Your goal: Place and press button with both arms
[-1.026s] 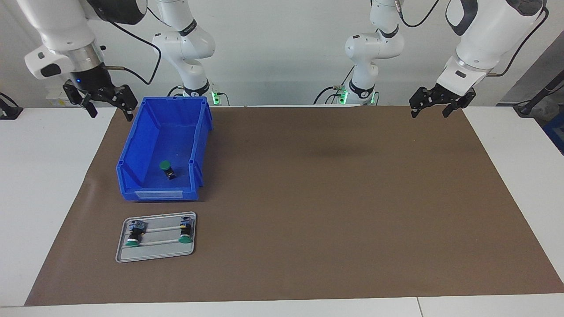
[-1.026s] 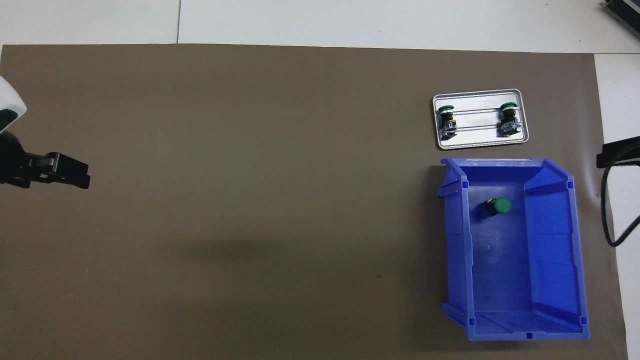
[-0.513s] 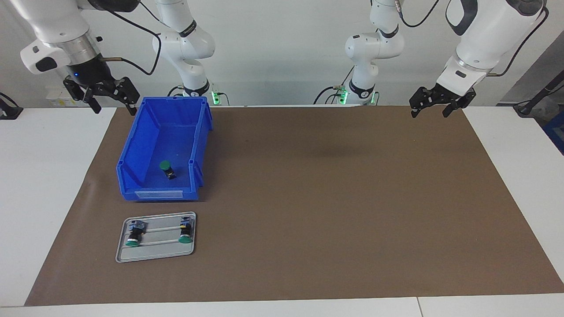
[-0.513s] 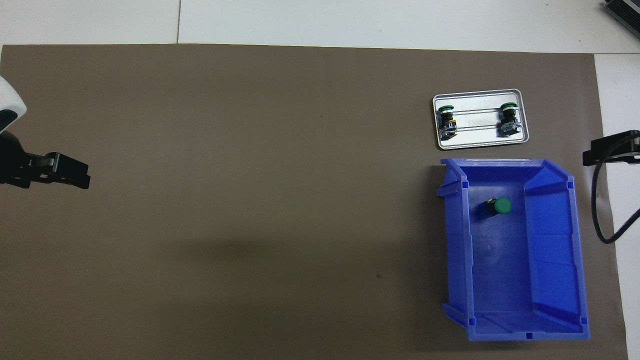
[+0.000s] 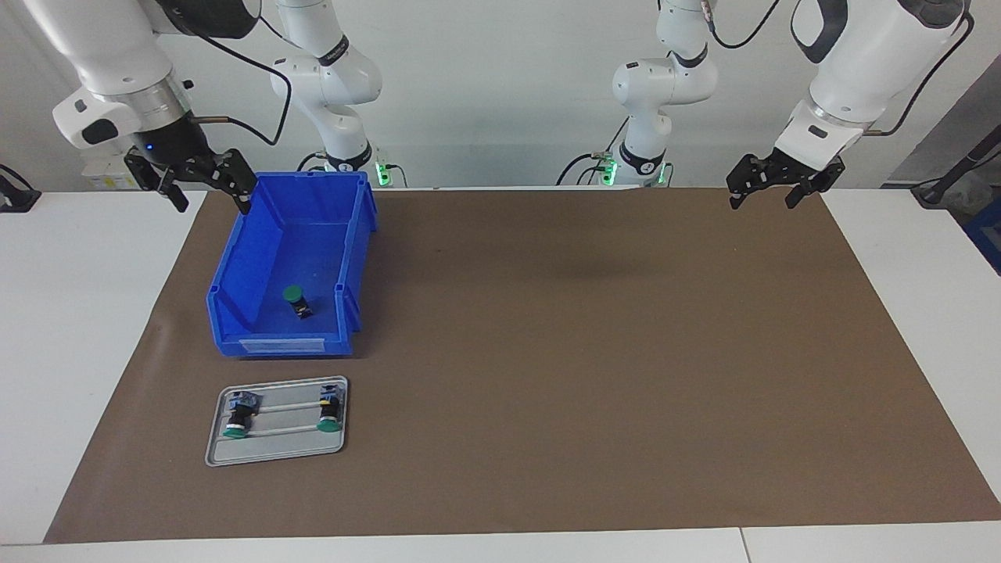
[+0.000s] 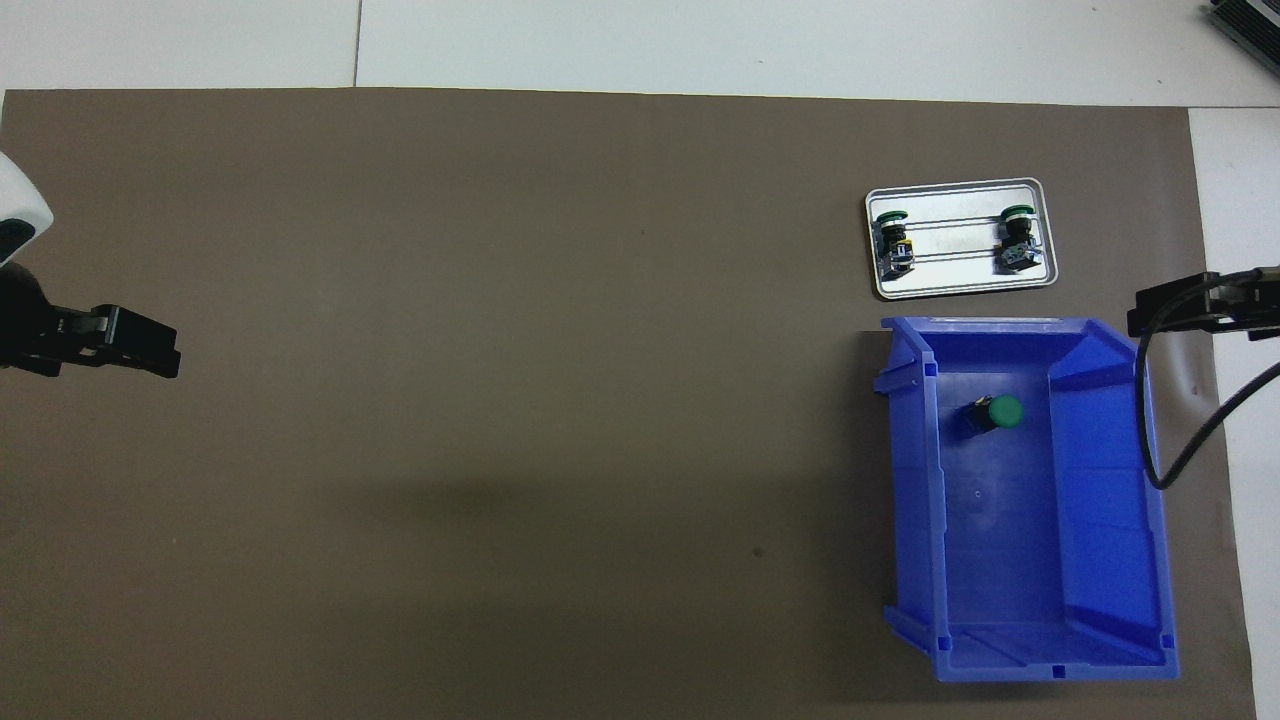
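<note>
Green-capped button (image 5: pixel 295 299) standing upright on the floor of a blue bin (image 5: pixel 235 266), toward the bin's end farther from the robots, walled in by high blue sides all round. Bin standing on the brown mat (image 5: pixel 547 352) near the right arm's end of the desk, close to the mat's edge nearest the robots. Just past the bin's labelled front, nearer the mat's edge farthest from the robots, a small metal tray (image 5: pixel 274 450) carrying two more buttons, one (image 5: pixel 237 414) at each end, the other (image 5: pixel 329 411) toward the mat's middle, both lying across two thin rails, green caps pointing away from the robots.

Right gripper (image 5: pixel 209 190) raised by the bin's corner farthest from the robots, at the mat's side edge, fingers apart, nothing between them. Black cable (image 6: pixel 1165 440) looping over the bin's outer wall in the overhead view.

Left gripper (image 5: pixel 766 188) waiting over the middle of the mat's side edge at the left arm's end, fingers spread, holding nothing. Wide bare stretch of mat between it and the bin.
</note>
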`<control>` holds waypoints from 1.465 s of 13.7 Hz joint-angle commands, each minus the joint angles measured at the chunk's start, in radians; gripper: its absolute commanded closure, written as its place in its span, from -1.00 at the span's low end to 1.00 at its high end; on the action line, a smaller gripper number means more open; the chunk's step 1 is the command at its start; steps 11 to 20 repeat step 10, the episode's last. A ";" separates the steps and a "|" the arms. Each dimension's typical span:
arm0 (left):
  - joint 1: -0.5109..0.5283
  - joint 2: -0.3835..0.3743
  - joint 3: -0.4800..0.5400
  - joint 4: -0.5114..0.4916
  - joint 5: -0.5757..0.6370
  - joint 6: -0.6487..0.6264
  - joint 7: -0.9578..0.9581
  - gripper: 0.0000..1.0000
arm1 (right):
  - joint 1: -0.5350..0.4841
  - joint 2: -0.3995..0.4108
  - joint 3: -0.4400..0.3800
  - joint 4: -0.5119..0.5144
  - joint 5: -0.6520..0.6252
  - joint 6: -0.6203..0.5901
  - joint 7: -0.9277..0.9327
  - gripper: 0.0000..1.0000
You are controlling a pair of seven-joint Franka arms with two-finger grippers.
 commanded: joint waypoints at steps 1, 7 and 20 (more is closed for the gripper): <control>0.002 -0.012 -0.003 -0.011 0.019 -0.011 -0.005 -1.00 | -0.004 -0.036 0.007 -0.033 -0.027 -0.021 -0.016 -1.00; 0.002 -0.012 -0.003 -0.011 0.019 -0.011 -0.005 -1.00 | -0.006 -0.031 0.016 -0.010 -0.018 -0.035 -0.010 -1.00; 0.002 -0.012 -0.003 -0.011 0.019 -0.011 -0.005 -1.00 | -0.006 -0.031 0.016 -0.011 -0.013 -0.032 -0.006 -1.00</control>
